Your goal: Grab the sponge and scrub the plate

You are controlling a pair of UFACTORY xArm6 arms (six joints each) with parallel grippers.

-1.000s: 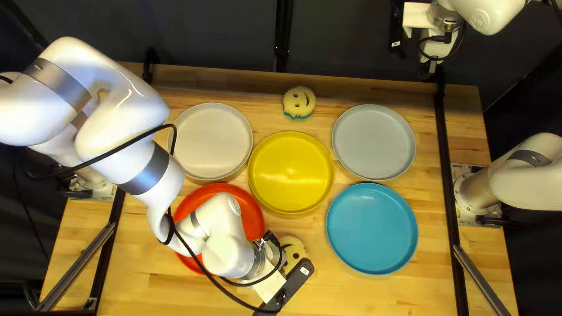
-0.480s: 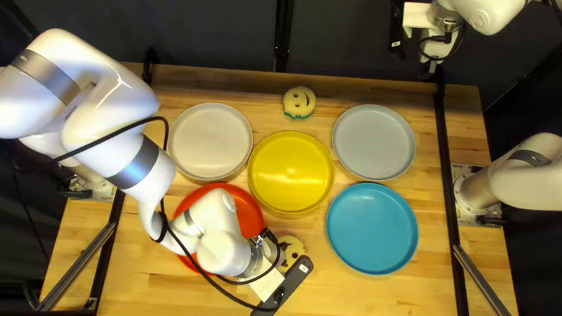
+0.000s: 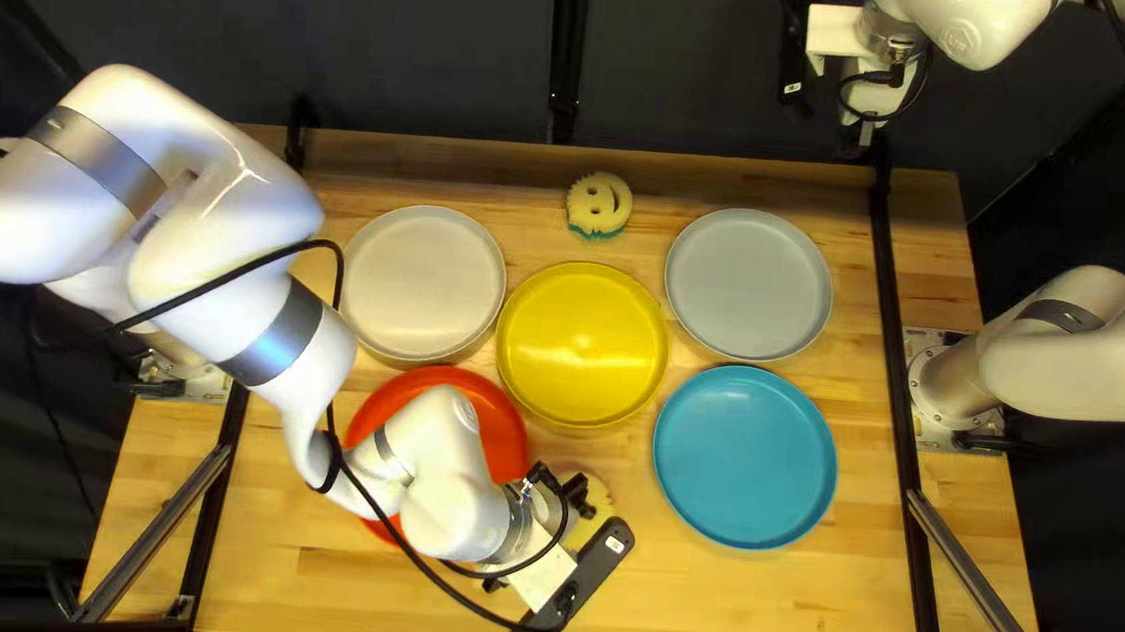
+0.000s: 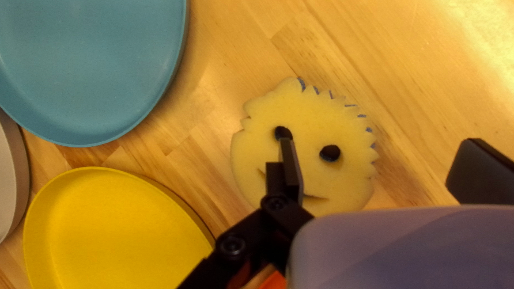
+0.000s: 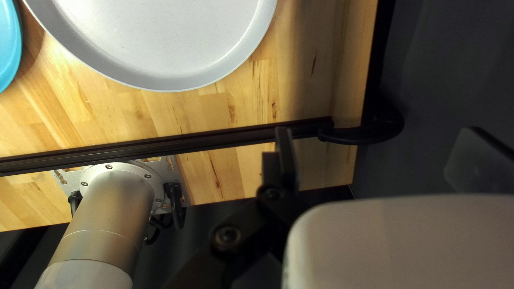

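Note:
My left gripper [image 3: 545, 542] is low over the near part of the table, partly covering a round yellow smiley-face sponge [image 3: 598, 512]. In the left wrist view that gripper [image 4: 383, 166] stands open; one finger overlaps the face of the sponge [image 4: 321, 118], the other is off to its side. Whether they touch cannot be told. A second smiley sponge [image 3: 598, 204] lies near the far edge. Plates are yellow [image 3: 583, 345], red [image 3: 500, 432], blue [image 3: 745, 458], white [image 3: 422, 281] and grey [image 3: 748, 284]. High at the far side, my right gripper [image 3: 857, 141] is open in its wrist view [image 5: 383, 160], holding nothing.
The left forearm and its cable cross above the red plate. A black rail [image 3: 900, 369] runs along the table's right side, beside the right arm's base [image 3: 958, 387]. Bare wood [image 3: 727, 610] shows between the blue plate and the near edge.
My left arm shifted slightly left, then back right. Its gripper has opened, with black finger links now showing on both sides of the mount. The right arm has not moved.

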